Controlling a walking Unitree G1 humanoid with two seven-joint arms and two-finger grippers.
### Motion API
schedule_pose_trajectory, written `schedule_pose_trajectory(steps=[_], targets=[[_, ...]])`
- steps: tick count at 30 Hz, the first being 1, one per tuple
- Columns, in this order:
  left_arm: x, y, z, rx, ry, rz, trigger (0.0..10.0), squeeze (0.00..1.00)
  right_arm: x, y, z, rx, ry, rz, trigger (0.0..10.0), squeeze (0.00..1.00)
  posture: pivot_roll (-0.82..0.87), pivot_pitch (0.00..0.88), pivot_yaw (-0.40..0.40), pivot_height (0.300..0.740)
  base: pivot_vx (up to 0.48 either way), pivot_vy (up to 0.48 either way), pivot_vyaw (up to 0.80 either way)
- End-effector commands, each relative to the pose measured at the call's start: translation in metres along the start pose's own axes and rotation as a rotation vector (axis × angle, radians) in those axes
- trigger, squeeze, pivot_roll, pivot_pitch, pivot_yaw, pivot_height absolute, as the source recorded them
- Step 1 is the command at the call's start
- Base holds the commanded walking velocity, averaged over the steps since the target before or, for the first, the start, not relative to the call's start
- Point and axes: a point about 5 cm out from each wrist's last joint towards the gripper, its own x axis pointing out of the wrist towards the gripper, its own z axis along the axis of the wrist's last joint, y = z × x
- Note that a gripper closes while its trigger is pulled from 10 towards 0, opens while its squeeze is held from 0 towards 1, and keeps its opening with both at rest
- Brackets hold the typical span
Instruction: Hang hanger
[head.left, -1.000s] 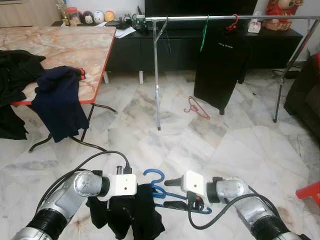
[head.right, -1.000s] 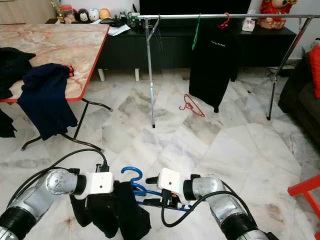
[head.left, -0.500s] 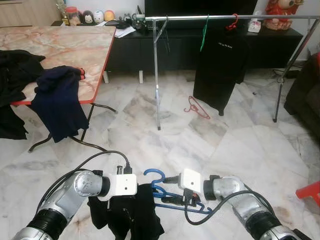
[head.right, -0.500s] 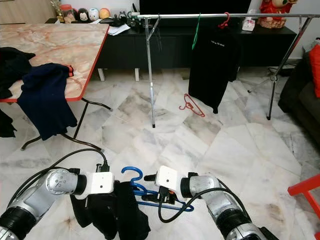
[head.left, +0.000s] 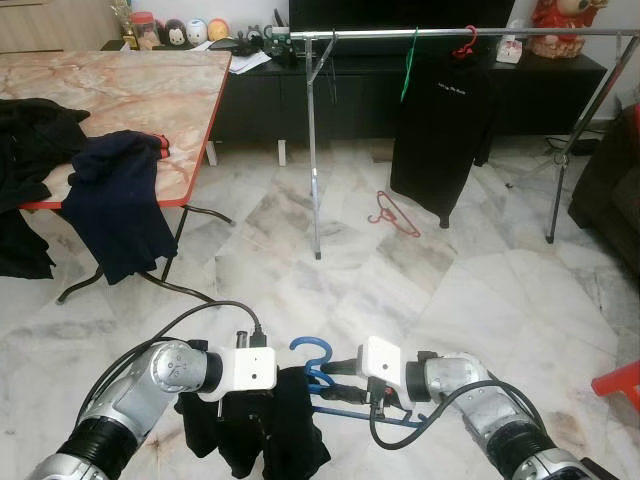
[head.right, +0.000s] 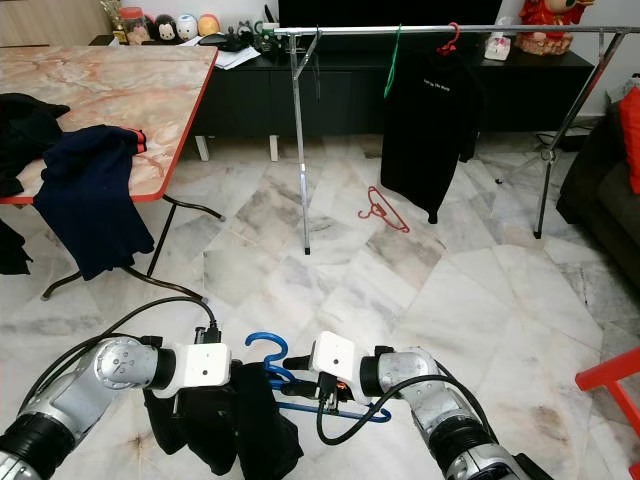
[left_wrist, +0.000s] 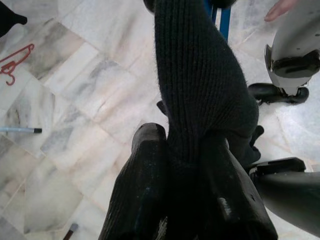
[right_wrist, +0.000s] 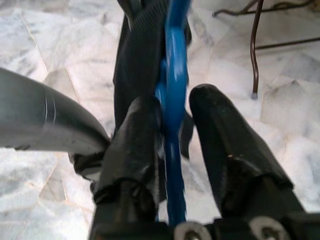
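A white-and-grey marble floor spreads across a living room, with a marble-topped folding table edged in red standing at the robot's left and a long low black TV cabinet along the far wall. In front of the cabinet a chrome clothes rail carries a black T-shirt on a red hanger and, just beside it, an empty green hanger; another red hanger lies on the floor near the shirt's hem. A navy garment droops over the table's near edge, next to a heap of black clothing. Low in the foreground, well short of the rail, both silver arms meet over the floor. The left gripper has its fingers clamped on a black knitted garment, which hangs in folds beneath it and is draped on a blue hanger whose hook curls up between the two wrists. The right gripper, just beside the left, has its fingers set either side of the hanger's blue bar: one finger touches the bar, while a narrow gap shows at the other, so whether it is truly gripping cannot be told. A red stool corner juts in at the far right.
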Motion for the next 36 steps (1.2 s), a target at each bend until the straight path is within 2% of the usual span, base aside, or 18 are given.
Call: schedule_pose_trajectory(steps=[1, 2, 3, 7, 11, 16, 21, 26, 30, 36], targets=[[-0.002, 0.011, 0.012, 0.033, -0.036, 0.019, 10.0, 0.00, 0.000, -0.004, 0.004, 0.005, -0.030, -0.007, 5.2, 0.00, -0.03, 0.028, -0.009, 0.740, 0.000, 0.000, 0.00], [-0.002, 0.011, 0.012, 0.033, -0.036, 0.019, 10.0, 0.00, 0.000, -0.004, 0.004, 0.005, -0.030, -0.007, 5.2, 0.00, -0.03, 0.028, -0.009, 0.740, 0.000, 0.000, 0.00], [-0.002, 0.012, 0.012, 0.035, -0.038, 0.020, 10.0, 0.00, 0.000, -0.003, 0.004, 0.011, -0.037, 0.003, 10.0, 0.00, -0.03, 0.027, -0.010, 0.740, 0.000, 0.000, 0.00], [-0.001, 0.013, 0.013, 0.037, -0.041, 0.017, 10.0, 0.00, 0.002, 0.001, 0.004, 0.036, -0.048, 0.046, 10.0, 0.00, -0.03, 0.027, -0.010, 0.740, 0.000, 0.000, 0.00], [-0.001, 0.012, 0.014, 0.037, -0.042, 0.013, 10.0, 0.00, 0.001, 0.006, -0.002, 0.035, -0.015, 0.102, 10.0, 0.00, -0.03, 0.025, -0.011, 0.740, 0.000, 0.000, 0.00], [-0.001, 0.012, 0.013, 0.035, -0.039, 0.013, 10.0, 0.00, -0.003, 0.004, -0.005, 0.029, 0.021, 0.087, 10.0, 0.00, -0.03, 0.027, -0.012, 0.740, 0.000, 0.000, 0.00], [-0.001, 0.011, 0.013, 0.035, -0.035, 0.013, 10.0, 0.00, -0.008, 0.001, -0.015, -0.011, 0.130, 0.049, 10.0, 0.00, -0.03, 0.027, -0.013, 0.740, 0.000, 0.000, 0.00], [-0.001, 0.012, 0.012, 0.039, -0.029, 0.017, 10.0, 0.00, -0.009, -0.001, -0.017, -0.026, 0.174, 0.029, 10.0, 0.00, -0.03, 0.028, -0.014, 0.740, 0.000, 0.000, 0.00], [-0.001, 0.011, 0.012, 0.038, -0.030, 0.016, 10.0, 0.00, -0.009, -0.001, -0.017, -0.022, 0.166, 0.029, 10.0, 0.00, -0.03, 0.027, -0.015, 0.740, 0.000, 0.000, 0.00], [0.000, 0.010, 0.012, 0.035, -0.032, 0.014, 10.0, 0.00, -0.005, -0.005, -0.008, -0.029, 0.093, -0.017, 10.0, 0.00, -0.03, 0.028, -0.015, 0.740, 0.000, 0.000, 0.00]])
